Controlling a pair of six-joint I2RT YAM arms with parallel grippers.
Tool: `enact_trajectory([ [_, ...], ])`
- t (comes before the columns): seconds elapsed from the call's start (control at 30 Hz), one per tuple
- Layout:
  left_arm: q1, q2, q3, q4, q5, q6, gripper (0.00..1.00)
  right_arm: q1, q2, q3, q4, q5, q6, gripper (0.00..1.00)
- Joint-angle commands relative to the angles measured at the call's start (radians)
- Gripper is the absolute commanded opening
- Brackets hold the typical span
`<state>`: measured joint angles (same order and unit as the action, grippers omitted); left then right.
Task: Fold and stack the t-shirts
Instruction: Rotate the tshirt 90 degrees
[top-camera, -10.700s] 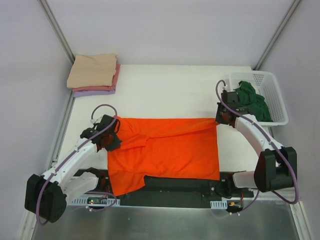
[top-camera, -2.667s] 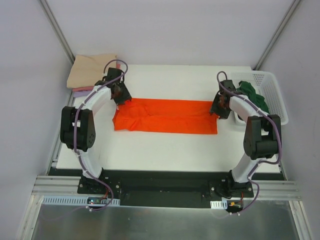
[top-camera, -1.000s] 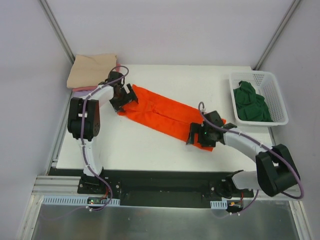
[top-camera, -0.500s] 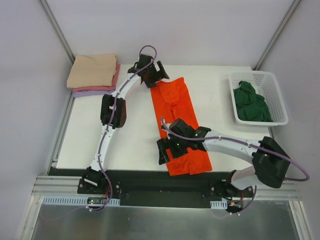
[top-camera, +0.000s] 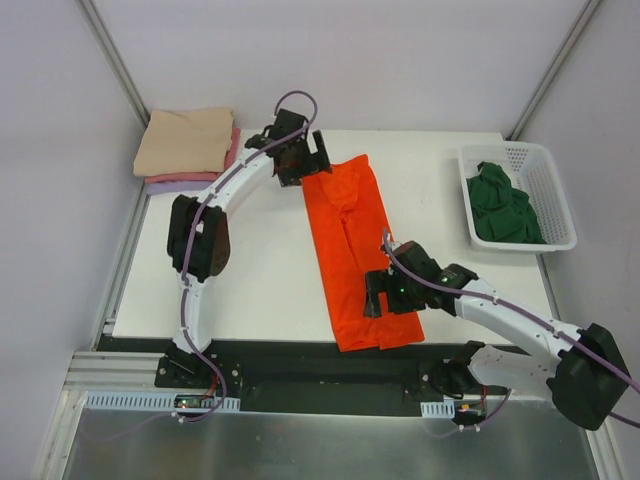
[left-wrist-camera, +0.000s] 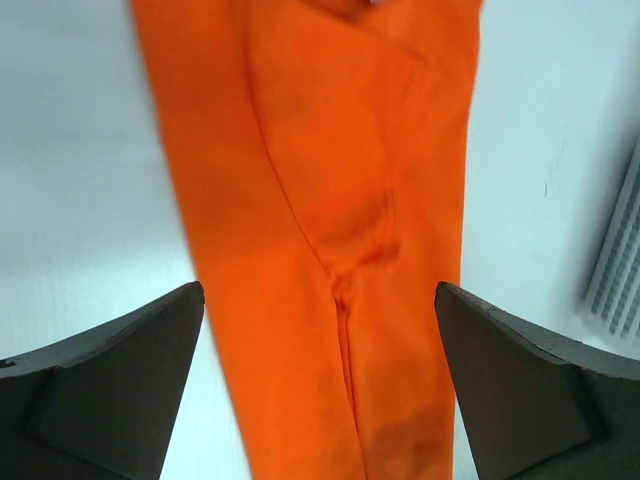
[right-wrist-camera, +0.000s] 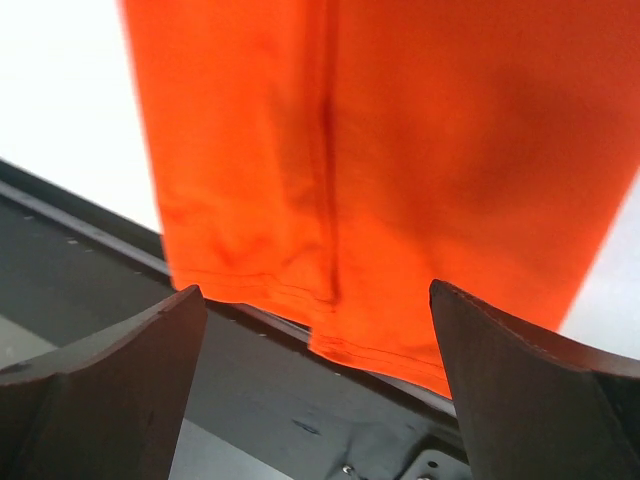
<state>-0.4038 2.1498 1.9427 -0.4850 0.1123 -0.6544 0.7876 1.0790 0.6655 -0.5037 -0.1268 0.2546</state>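
Observation:
The orange t-shirt (top-camera: 350, 230) lies folded into a long narrow strip, running from the table's far middle to its near edge. My left gripper (top-camera: 305, 162) hovers open over the strip's far end. In the left wrist view the orange cloth (left-wrist-camera: 320, 200) shows between the wide-apart fingers (left-wrist-camera: 110, 390), untouched. My right gripper (top-camera: 385, 300) hangs open above the near end. There the orange hem (right-wrist-camera: 400, 150) overhangs the table edge, and the spread fingertips (right-wrist-camera: 540, 400) hold nothing. A dark green t-shirt (top-camera: 505, 205) lies crumpled in the basket.
A white mesh basket (top-camera: 540, 160) stands at the right edge and shows in the left wrist view too (left-wrist-camera: 620, 270). Folded beige, pink and lavender shirts are stacked (top-camera: 185, 145) at the far left corner. A black rail (right-wrist-camera: 200, 380) runs below the table's near edge.
Over the last second the orange strip swung from a diagonal to lengthwise toward me. Since half a second ago the right gripper has shifted right, and the left gripper slightly left.

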Motion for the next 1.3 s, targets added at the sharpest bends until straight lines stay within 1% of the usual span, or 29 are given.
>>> enact_trajectory([
  [0.0,-0.101,-0.056,-0.1,-0.076,0.03,0.021,0.99,-0.056,-0.011,-0.052,-0.052,0.013,0.005,0.96],
  [0.13,-0.128,0.004,-0.084,-0.073,0.072,-0.02,0.99,-0.062,0.041,-0.06,-0.007,-0.011,0.0,0.96],
  [0.3,-0.132,0.174,0.08,-0.076,0.141,-0.03,0.99,-0.062,0.13,-0.04,0.065,-0.074,-0.005,0.96],
  [0.37,-0.124,0.228,0.123,-0.076,0.135,-0.03,0.99,-0.06,0.166,-0.029,0.077,-0.091,0.008,0.96],
  [0.43,-0.109,0.274,0.163,-0.076,0.113,-0.033,0.99,-0.059,0.199,-0.04,0.126,-0.14,0.031,0.96],
  [0.53,-0.081,0.378,0.292,-0.075,0.128,-0.034,0.99,-0.041,0.249,-0.047,0.224,-0.207,0.057,0.96],
  [0.67,-0.049,0.499,0.471,-0.058,0.179,-0.051,0.99,0.033,0.375,0.019,0.283,-0.232,0.067,0.96],
  [0.73,-0.038,0.528,0.507,-0.031,0.196,-0.065,0.99,0.058,0.45,0.063,0.312,-0.238,0.092,0.96],
  [0.8,-0.026,0.527,0.501,-0.001,0.185,-0.073,0.99,0.071,0.496,0.112,0.312,-0.223,0.101,0.96],
  [0.87,-0.01,0.515,0.493,0.008,0.181,-0.08,0.99,0.07,0.507,0.146,0.301,-0.218,0.091,0.96],
  [1.0,0.016,0.434,0.444,0.008,0.19,-0.056,0.99,0.07,0.46,0.201,0.189,-0.191,0.011,0.96],
  [1.13,0.016,0.276,0.381,0.008,0.162,0.01,0.99,0.071,0.354,0.21,0.157,-0.211,-0.078,0.96],
  [1.2,0.016,0.182,0.331,0.008,0.158,0.041,0.99,0.073,0.296,0.207,0.139,-0.192,-0.113,0.96],
  [1.27,0.013,0.084,0.245,0.008,0.155,0.074,0.99,0.071,0.24,0.192,0.123,-0.156,-0.126,0.96],
])
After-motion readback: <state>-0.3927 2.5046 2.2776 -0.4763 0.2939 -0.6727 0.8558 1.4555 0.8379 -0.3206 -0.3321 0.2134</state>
